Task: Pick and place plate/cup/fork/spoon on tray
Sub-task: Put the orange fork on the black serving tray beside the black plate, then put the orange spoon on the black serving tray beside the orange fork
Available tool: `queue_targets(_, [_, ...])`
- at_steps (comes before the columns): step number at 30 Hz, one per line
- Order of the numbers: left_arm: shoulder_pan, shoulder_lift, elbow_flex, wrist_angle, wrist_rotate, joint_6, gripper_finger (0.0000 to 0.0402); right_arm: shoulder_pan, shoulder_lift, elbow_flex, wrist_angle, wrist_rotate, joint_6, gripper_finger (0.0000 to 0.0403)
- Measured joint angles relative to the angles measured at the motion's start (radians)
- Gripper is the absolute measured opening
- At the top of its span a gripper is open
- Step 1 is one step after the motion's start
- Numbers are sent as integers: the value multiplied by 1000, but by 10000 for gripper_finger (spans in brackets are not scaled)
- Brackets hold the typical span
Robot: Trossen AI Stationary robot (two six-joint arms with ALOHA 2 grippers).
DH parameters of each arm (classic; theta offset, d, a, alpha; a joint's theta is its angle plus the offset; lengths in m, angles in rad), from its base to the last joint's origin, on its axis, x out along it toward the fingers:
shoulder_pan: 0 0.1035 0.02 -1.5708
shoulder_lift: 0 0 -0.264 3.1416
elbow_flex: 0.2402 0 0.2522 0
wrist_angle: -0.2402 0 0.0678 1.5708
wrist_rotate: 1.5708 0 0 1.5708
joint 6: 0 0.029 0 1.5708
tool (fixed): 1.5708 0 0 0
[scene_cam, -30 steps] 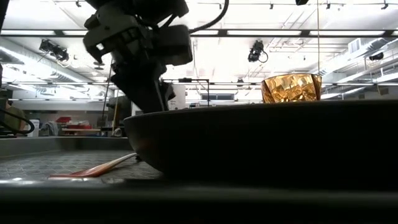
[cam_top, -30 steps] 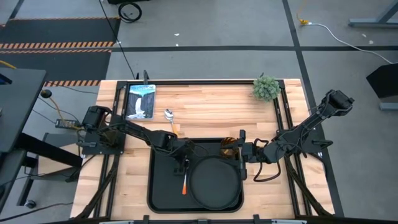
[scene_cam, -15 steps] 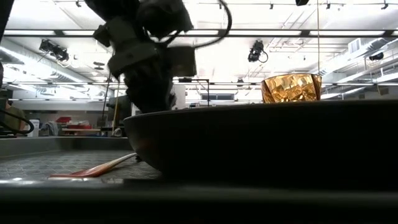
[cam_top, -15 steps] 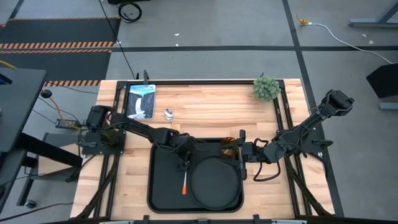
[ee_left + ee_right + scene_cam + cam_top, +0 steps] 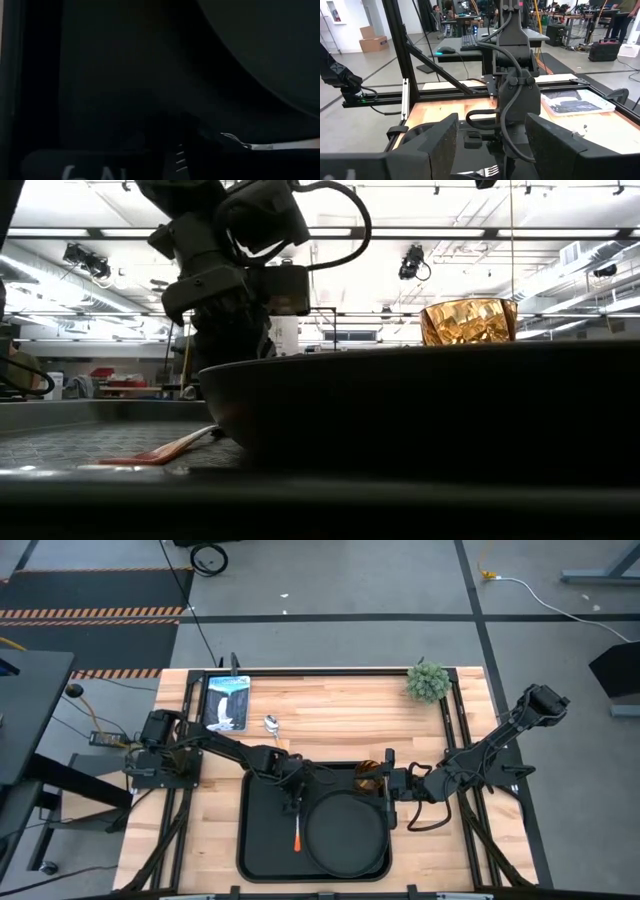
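Observation:
The black tray (image 5: 262, 840) lies at the table's near middle. The round black plate (image 5: 346, 831) rests on its right half, and the fork (image 5: 297, 830) lies on the tray floor left of the plate, orange handle toward the near edge. The amber cup (image 5: 367, 778) stands upright at the tray's far right corner. The spoon (image 5: 273, 730) lies on the wood beyond the tray. My left gripper (image 5: 294, 798) hangs over the fork's tine end (image 5: 235, 143). My right gripper (image 5: 389, 790) is part open just right of the cup, holding nothing.
A small green plant (image 5: 428, 681) stands at the table's far right corner. A picture book (image 5: 226, 702) lies at the far left. Bare wood lies between them beyond the tray. In the low view the plate's rim (image 5: 420, 400) hides most of the tray.
My left gripper has come down a little and closed further above the fork's tine end while staying over the same part of the tray. The fork, plate and cup lie where they were.

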Motion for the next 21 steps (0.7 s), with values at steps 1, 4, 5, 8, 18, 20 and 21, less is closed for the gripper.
queue_targets(1, [0,-5,0,-4,0,0,57,0,0,0,0,0,0,236])
queue_targets(4, [4,-45,0,-10,3,-5,55,0,0,0,0,0,0,236])
queue_targets(5, [5,-63,0,-13,3,-13,55,0,0,0,-1,0,0,236])
queue_targets(8, [19,-122,0,-27,-24,-58,55,0,0,0,-1,0,-6,236])
queue_targets(18, [150,-179,1,-316,-229,-483,123,0,0,0,0,0,-29,236])
queue_targets(20, [176,-175,1,-357,-230,-524,146,0,0,0,0,0,-39,236])
queue_targets(21, [188,-175,0,-370,-239,-531,157,0,0,-1,0,0,-45,236])
